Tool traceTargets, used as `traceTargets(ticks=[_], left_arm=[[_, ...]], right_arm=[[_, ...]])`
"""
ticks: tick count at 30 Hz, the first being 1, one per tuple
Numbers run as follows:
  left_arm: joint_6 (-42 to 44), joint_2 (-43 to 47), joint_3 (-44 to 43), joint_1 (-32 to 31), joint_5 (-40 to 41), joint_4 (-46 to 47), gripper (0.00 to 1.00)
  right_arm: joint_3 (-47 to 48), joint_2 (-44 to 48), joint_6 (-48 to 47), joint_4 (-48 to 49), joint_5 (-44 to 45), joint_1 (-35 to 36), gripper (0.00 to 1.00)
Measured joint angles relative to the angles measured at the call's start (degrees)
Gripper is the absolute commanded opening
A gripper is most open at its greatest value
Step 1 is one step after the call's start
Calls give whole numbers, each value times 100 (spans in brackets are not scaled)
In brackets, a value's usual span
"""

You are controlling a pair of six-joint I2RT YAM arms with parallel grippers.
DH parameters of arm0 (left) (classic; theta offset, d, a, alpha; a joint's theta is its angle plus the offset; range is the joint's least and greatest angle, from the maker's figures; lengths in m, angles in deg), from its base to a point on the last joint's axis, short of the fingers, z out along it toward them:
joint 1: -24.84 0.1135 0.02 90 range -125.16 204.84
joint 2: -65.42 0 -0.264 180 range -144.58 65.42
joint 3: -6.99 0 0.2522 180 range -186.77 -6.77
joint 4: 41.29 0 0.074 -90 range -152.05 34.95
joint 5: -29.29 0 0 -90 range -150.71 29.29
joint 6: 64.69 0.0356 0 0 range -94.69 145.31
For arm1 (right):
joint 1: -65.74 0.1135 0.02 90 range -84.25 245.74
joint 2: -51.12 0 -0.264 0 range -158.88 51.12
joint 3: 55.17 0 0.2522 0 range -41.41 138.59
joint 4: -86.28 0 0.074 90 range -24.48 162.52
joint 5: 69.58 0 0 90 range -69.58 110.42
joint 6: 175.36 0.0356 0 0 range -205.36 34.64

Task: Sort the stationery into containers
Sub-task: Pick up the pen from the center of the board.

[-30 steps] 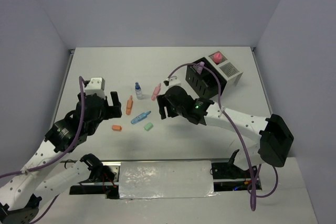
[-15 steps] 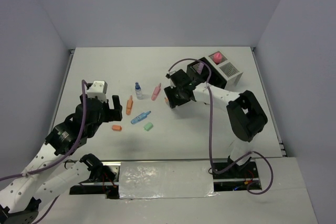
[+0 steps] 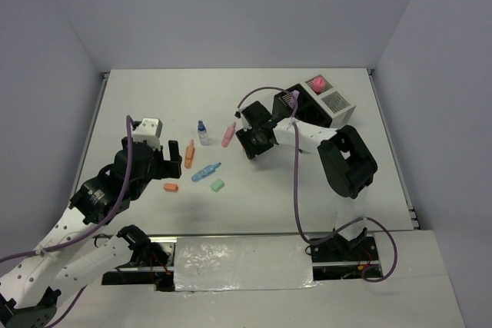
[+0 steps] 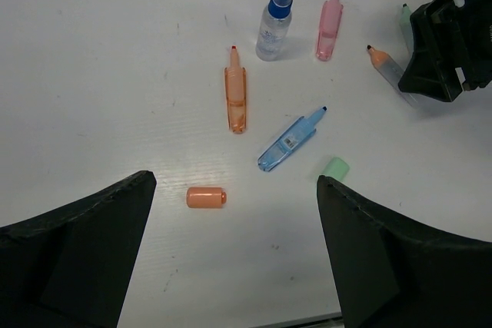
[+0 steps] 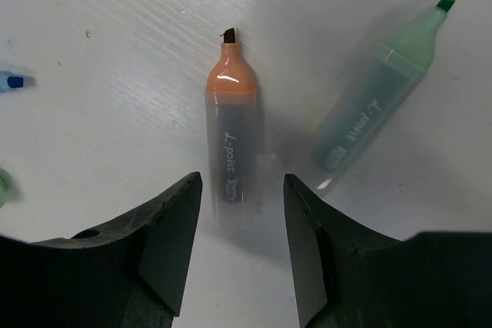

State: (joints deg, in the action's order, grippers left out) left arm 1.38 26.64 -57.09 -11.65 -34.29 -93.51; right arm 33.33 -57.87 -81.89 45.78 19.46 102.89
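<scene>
My right gripper (image 3: pixel 250 144) is open and hangs low over a grey highlighter with an orange tip (image 5: pixel 233 140), its fingertips astride the pen's rear end (image 5: pixel 242 213). A mint green highlighter (image 5: pixel 380 86) lies just to its right. My left gripper (image 3: pixel 166 160) is open and empty (image 4: pixel 234 224), above an orange highlighter cap. Beyond it lie an orange highlighter (image 4: pixel 236 97), a blue highlighter (image 4: pixel 290 140), a green highlighter cap, a blue-capped bottle (image 4: pixel 275 21) and a pink highlighter (image 4: pixel 329 24). The black box (image 3: pixel 301 113) and white box (image 3: pixel 337 102) stand at the far right.
A pink item (image 3: pixel 316 84) sits in the white box and a purple one (image 3: pixel 290 99) in the black box. The right arm's elbow (image 3: pixel 350 163) is folded over the table's right half. Walls close in the table on the left, back and right.
The right arm has folded back and its gripper has moved down over the orange-tipped highlighter. The left gripper has hardly moved.
</scene>
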Motion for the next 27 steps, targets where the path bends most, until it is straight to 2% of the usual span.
traceTargets(ticks=[6,10,11,13,16,18,23,27], left_arm=[[0,11,0,0,-11,0,99],[-7,68,0,0,0,0,99],[-11,76,0,0,22,-2,99],[-50,92,0,0,101,-11,99],[-376,101,-39,0,365,-195,99],[-831,52,-144,0,553,-474,99],[-2900,-105,-278,0,898,-1384,98],[-4457,-129,142,13,1062,-1751,99]], right_arm=[[9,-273,-24,9,-101,17,48],[24,-293,-48,33,-28,63,35],[26,-295,-42,35,9,85,26],[24,-295,-22,48,35,138,15],[-31,-262,7,120,50,238,5],[-212,-140,101,232,-4,289,0],[-962,885,498,214,-164,393,0],[-1051,1969,780,201,-116,581,0]])
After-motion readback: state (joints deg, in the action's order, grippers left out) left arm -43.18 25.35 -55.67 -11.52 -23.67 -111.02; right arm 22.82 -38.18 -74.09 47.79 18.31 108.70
